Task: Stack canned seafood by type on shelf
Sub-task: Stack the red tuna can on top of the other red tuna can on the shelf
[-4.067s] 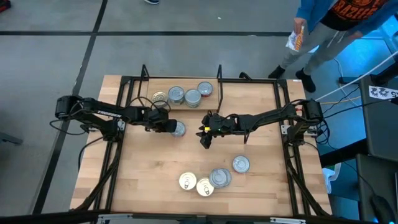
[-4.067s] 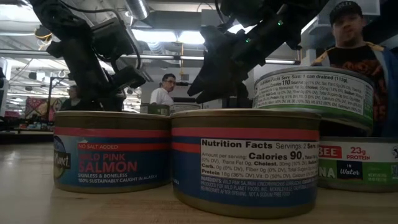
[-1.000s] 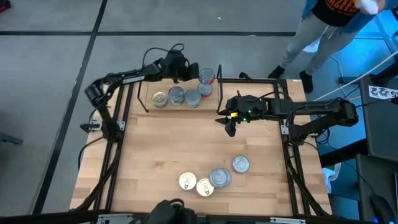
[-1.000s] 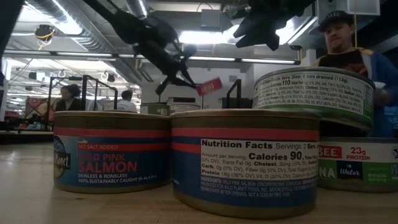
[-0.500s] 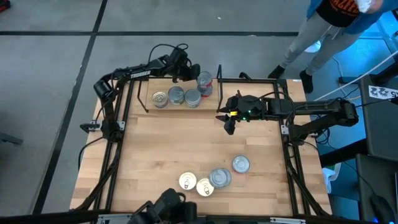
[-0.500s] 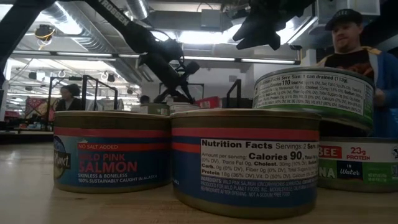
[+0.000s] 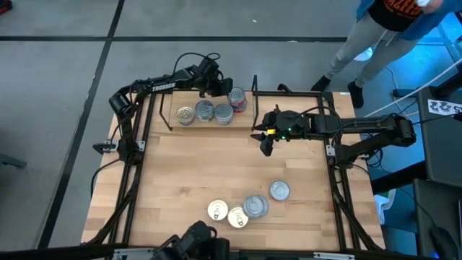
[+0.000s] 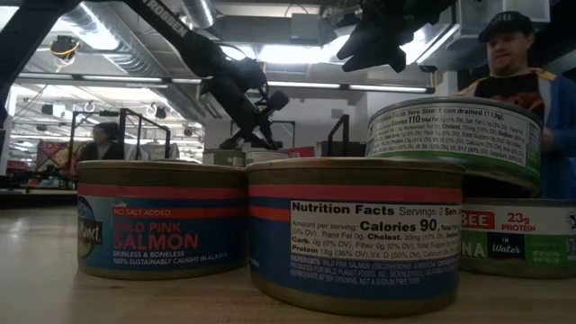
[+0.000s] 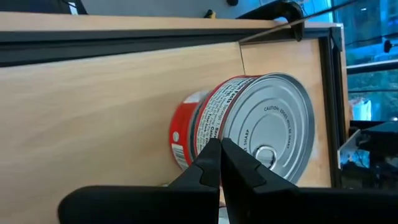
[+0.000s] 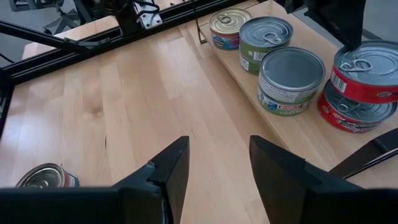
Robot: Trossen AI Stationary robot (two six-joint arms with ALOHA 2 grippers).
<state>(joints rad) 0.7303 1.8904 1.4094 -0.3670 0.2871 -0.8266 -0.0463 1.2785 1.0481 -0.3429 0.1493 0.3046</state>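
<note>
Left end effector [image 7: 225, 87]: you have it over the shelf's right end, fingers pressed together with nothing between them, tips just at the rim of the top red-labelled can [image 9: 249, 140].
Red-labelled can: it sits stacked on a second red can [image 10: 354, 111] at the shelf's right end.
Shelf [image 7: 189, 126]: you can see three more cans in a row left of the red stack, one gold-lidded [image 7: 185, 114].
Right end effector [image 7: 267, 148]: you hold it above the bare surface [image 7: 195, 173] near the shelf, fingers apart, carrying nothing.
Loose cans [image 7: 247, 206]: five lie clustered at the surface's near side, well apart from the shelf.
</note>
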